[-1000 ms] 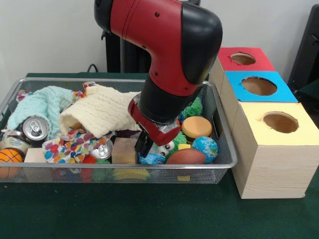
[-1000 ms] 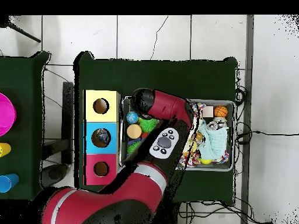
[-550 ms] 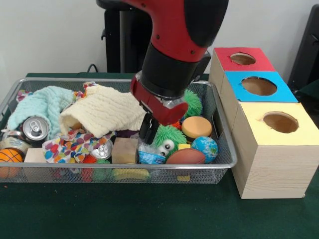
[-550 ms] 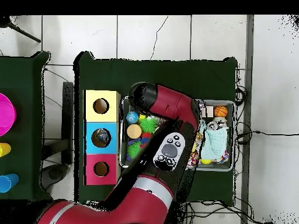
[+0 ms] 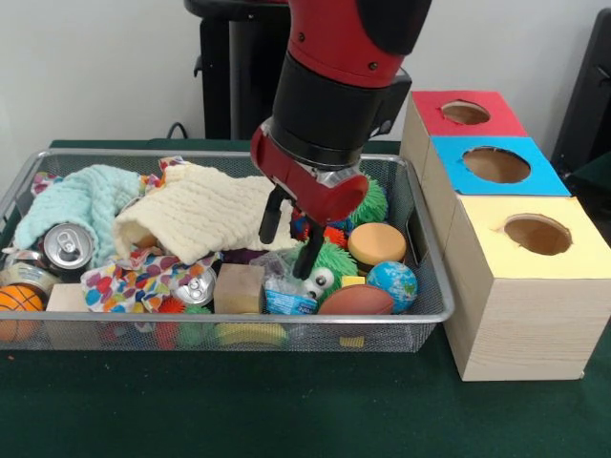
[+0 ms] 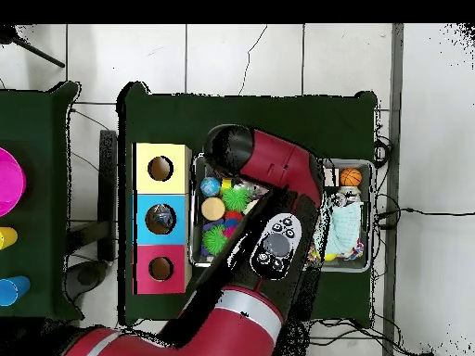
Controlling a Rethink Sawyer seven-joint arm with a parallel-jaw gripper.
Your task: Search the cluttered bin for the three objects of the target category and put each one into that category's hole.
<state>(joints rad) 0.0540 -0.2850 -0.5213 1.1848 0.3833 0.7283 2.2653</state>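
1. You see the gripper (image 5: 289, 240) hanging over the middle of the wire bin (image 5: 431, 315), its jaws spread and holding nothing.
2. One finger hangs in front of the cream knitted cloth (image 5: 196, 215); the other reaches down just beside the green fuzzy toy with eyes (image 5: 325, 267).
3. Locate the balls at the bin's end nearest the boxes: a globe-printed ball (image 5: 392, 283), a brown football (image 5: 356, 301), a green spiky ball (image 5: 370, 203) and an orange round disc (image 5: 376, 242).
4. Note a small basketball (image 5: 19, 301) at the opposite end, beside a can (image 5: 67, 245) and a light teal cloth (image 5: 72, 200).
5. A second can (image 5: 196, 286), a tan block (image 5: 238, 288) and a patterned cloth (image 5: 129, 284) lie along the bin's front edge.
6. Three boxes stand on the green worktop (image 5: 286, 410) beside the bin: red-topped box (image 5: 468, 113), blue-topped box (image 5: 495, 164) and yellow-topped box (image 5: 535, 239), each with a round hole.
7. In the overhead view the arm (image 6: 278, 185) covers the bin's centre.
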